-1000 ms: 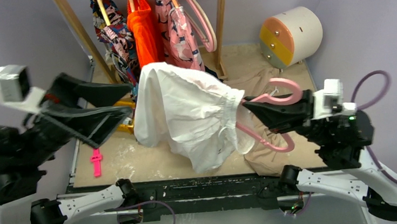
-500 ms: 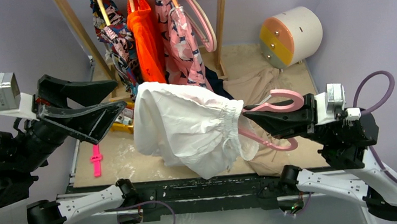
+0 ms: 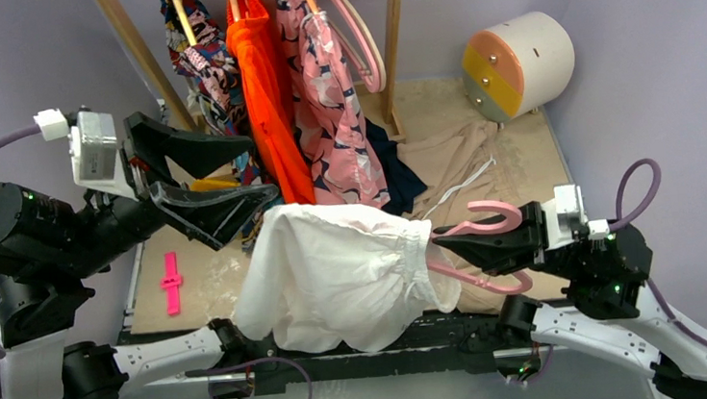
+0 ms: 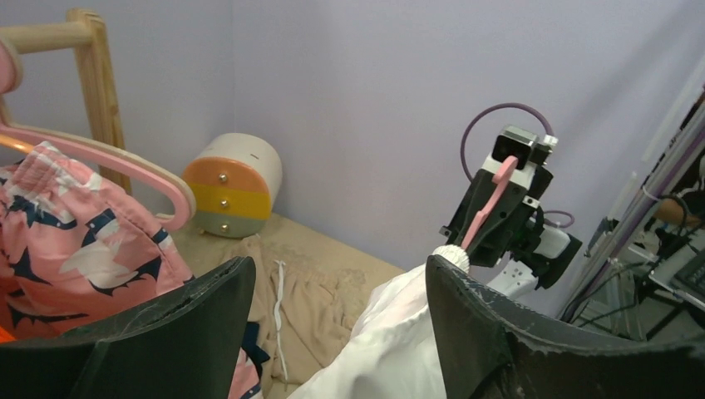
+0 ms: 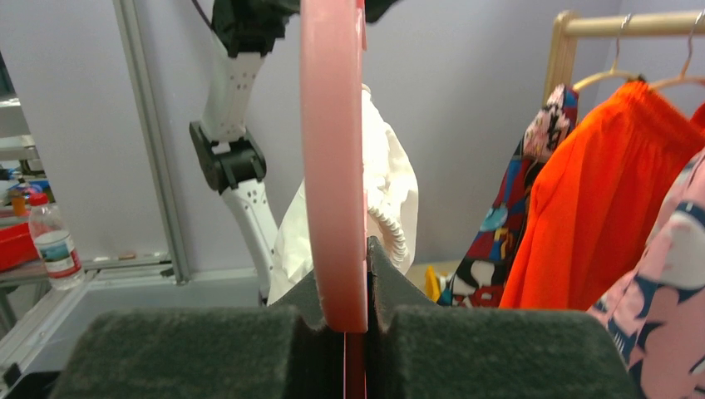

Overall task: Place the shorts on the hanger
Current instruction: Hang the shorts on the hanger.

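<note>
The white shorts (image 3: 337, 273) hang bunched on the pink hanger (image 3: 490, 209), their gathered waistband round its near arm, high over the table's front edge. My right gripper (image 3: 442, 238) is shut on the hanger just below its hook; in the right wrist view the pink bar (image 5: 332, 125) runs upright between the pads (image 5: 399, 291), with the shorts (image 5: 387, 183) behind it. My left gripper (image 3: 265, 171) stands open above the shorts' left end. In the left wrist view the white fabric (image 4: 391, 332) lies low between the open fingers (image 4: 490, 324), against the right one. The hanger's far arm is hidden inside the fabric.
A wooden rack at the back carries a patterned garment (image 3: 208, 67), an orange one (image 3: 262, 82), a pink patterned one (image 3: 333, 114) and a bare pink hanger (image 3: 362, 39). A tan garment (image 3: 461, 147) lies on the table, a round drawer drum (image 3: 516, 63) back right, a pink clip (image 3: 172, 283) front left.
The right gripper has carried the hanger and shorts down toward the front edge. The left arm has turned and shifted slightly right, its open fingers now above the shorts' left end.
</note>
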You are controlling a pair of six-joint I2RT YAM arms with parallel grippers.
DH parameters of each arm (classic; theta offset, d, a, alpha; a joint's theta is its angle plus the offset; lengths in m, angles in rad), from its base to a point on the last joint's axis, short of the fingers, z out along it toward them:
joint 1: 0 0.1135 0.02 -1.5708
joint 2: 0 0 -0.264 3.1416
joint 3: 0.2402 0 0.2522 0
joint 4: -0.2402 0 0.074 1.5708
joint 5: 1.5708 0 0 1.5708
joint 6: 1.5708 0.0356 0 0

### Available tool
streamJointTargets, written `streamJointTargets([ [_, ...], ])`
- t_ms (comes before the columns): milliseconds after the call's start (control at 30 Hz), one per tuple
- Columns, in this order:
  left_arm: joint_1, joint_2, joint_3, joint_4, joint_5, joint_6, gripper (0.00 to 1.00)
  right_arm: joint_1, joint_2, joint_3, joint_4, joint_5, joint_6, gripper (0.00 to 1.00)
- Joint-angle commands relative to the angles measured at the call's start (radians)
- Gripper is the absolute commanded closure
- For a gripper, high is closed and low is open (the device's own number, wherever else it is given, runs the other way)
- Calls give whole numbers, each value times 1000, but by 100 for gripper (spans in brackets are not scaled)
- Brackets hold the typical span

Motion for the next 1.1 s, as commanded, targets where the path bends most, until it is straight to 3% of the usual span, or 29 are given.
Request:
streamJointTargets([
  [0, 4, 46, 16, -21, 185, 52, 23, 4, -87, -37, 70, 28, 45, 100],
  [133, 3, 116, 11, -70, 314, 68, 27, 5, -121, -42, 13, 39, 48, 100],
  [467, 3, 197, -81, -15, 419, 81, 26, 4, -127, -48, -65, 59, 42, 100],
  [1067, -95, 202, -167, -146, 327, 205, 33, 4, -18, -22, -57, 24, 19, 100],
])
